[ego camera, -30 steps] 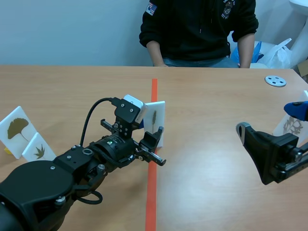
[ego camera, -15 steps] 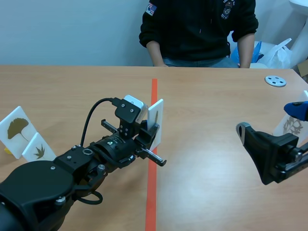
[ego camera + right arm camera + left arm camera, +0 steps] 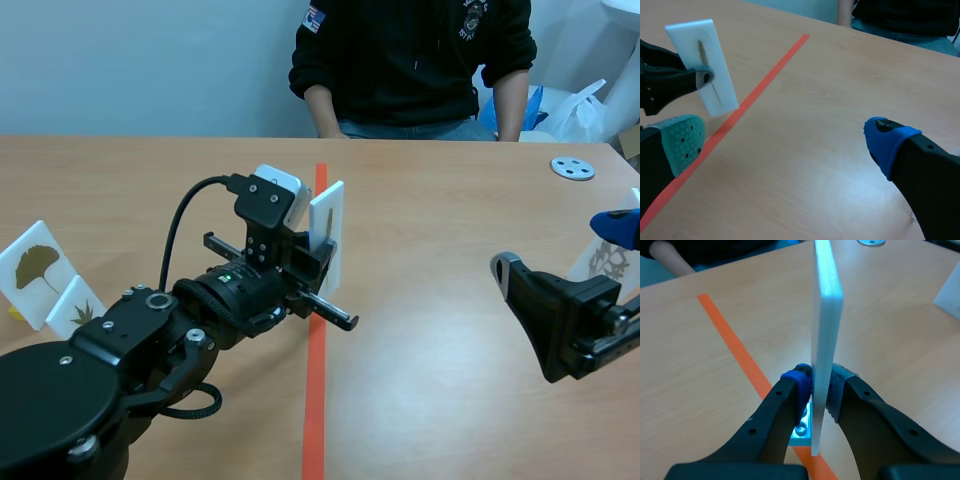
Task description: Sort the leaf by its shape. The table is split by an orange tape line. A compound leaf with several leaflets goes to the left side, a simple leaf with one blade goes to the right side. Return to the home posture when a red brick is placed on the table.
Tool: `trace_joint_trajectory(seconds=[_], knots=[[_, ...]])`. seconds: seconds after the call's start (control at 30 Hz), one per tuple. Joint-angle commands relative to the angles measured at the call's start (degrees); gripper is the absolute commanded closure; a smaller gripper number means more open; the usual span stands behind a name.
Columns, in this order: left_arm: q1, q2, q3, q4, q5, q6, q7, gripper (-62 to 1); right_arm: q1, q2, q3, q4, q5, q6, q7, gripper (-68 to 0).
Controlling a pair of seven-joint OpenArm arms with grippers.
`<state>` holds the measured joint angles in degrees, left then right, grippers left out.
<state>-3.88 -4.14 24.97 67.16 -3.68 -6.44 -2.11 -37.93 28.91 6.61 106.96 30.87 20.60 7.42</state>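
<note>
this is looking like a robotics lab or test room: black robot arms [image 3: 120,370] are working at a plain wooden table [image 3: 450,200] that an orange tape line [image 3: 318,300] is dividing, a person [image 3: 410,60] is sitting across it before a bare pale wall [image 3: 150,60], and a white plastic bag [image 3: 580,112] is lying behind.

Wooden table [image 3: 450,230]; pale wall [image 3: 140,60] behind; white bag [image 3: 583,112] far right.

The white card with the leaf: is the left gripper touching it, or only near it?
Touching. In the left wrist view the card stands edge-on in the left gripper, with both pads pressed against its faces.
</note>
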Motion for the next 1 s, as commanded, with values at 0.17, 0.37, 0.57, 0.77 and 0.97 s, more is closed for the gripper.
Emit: trace_joint_trajectory(seconds=[0.17,0.37,0.57,0.77,0.97], knots=[[8.9,-1.4,-3.0,14.9,-2.7,-0.1,4.1,-7.0,1.0,0.0,0.1,0.2,0.4,0.0,0.9,-67.9],[18.6,-4.0,-9.5,26.1,-2.7,-0.1,4.8,-7.0,1.0,0.0,0.1,0.2,0.4,0.0,0.9,-67.9],[28.7,-7.4,-18.6,33.8,-7.1,3.0,4.7,-7.0,1.0,0.0,0.1,0.2,0.4,0.0,0.9,-67.9],[36.6,-8.3,-30.8,40.7,-15.0,4.1,4.5,-7.0,1.0,0.0,0.1,0.2,0.4,0.0,0.9,-67.9],[37.8,-9.1,-42.0,41.5,-20.5,6.4,4.6,-7.0,1.0,0.0,0.1,0.2,0.4,0.0,0.9,-67.9]])
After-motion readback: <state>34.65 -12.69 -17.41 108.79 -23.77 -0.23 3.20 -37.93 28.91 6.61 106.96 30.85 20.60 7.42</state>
